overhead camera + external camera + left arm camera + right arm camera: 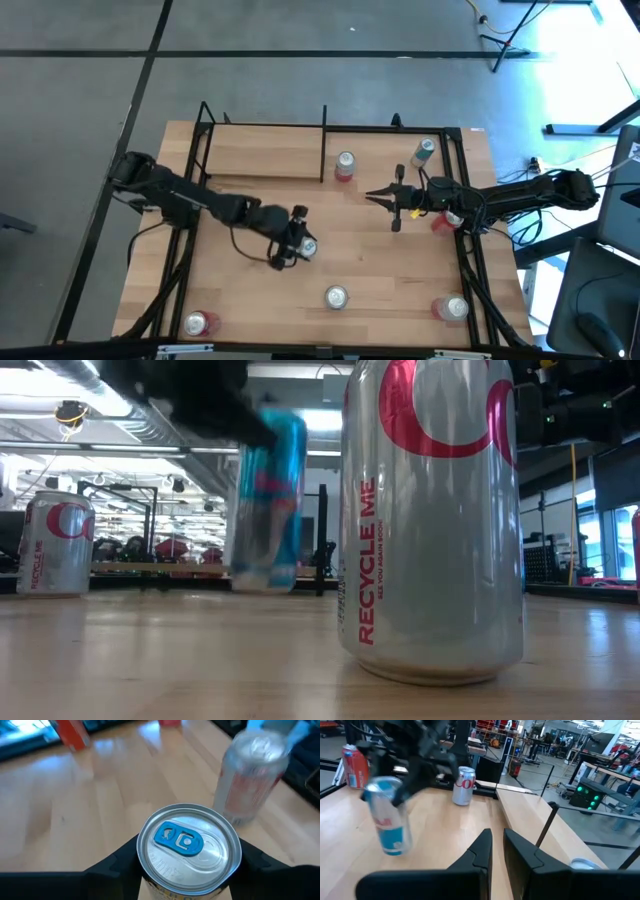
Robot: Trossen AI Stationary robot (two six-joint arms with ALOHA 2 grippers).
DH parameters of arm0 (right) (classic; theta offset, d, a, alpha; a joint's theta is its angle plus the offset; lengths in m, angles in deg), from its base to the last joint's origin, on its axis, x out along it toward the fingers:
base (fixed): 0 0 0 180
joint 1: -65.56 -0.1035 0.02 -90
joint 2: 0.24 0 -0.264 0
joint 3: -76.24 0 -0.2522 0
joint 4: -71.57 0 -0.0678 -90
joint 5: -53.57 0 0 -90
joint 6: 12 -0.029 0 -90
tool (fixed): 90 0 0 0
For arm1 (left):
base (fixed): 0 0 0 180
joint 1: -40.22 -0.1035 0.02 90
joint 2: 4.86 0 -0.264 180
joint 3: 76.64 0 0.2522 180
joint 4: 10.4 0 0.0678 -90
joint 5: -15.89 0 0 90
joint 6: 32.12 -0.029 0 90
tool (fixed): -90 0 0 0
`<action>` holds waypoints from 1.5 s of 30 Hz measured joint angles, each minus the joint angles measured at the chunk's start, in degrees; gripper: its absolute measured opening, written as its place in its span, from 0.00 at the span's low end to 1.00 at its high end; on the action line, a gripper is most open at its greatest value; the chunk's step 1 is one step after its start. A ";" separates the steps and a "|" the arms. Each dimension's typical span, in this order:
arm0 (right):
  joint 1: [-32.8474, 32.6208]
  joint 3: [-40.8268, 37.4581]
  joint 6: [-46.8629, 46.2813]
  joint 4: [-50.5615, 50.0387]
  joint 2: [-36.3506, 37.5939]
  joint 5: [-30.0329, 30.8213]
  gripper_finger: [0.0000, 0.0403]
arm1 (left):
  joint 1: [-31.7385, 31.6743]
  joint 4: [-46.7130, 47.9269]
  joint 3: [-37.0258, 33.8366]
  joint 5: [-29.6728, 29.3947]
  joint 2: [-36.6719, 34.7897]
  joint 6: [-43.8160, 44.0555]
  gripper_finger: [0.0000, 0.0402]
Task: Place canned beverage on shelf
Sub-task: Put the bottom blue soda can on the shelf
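Observation:
My left gripper is shut on a silver-and-blue can with a blue tab, at the middle of the table. The can also shows in the right wrist view and, blurred, in the low view. The shelf, a light-wood plank framed by black rods, stands at the far left. My right gripper hovers right of centre, pointing toward the table's left, and holds nothing. Its fingers are almost together, with a narrow slit between them. My left gripper pinches the can's upper wall, just under the rim, between its two fingers, one on each side. The fingers slant down from the table's left. The can stands nearly upright; whether its base is clear of the table I cannot tell.
A silver-and-red can stands by the shelf's right end and a green-marked one at the far right. A red can stands under my right arm. Three more cans stand along the near edge.

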 joint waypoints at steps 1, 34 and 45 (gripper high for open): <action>-0.01 0.00 0.00 -0.04 -0.02 0.00 0.10 | -1.48 0.04 -0.38 2.23 0.05 -0.51 0.47; 0.02 0.00 0.39 0.64 -0.04 0.04 0.10 | -6.54 -0.28 -3.11 -0.94 -10.30 8.72 0.75; 0.02 0.00 0.39 0.65 -0.04 0.04 0.10 | 1.12 9.21 -3.03 -20.75 -16.96 27.66 0.76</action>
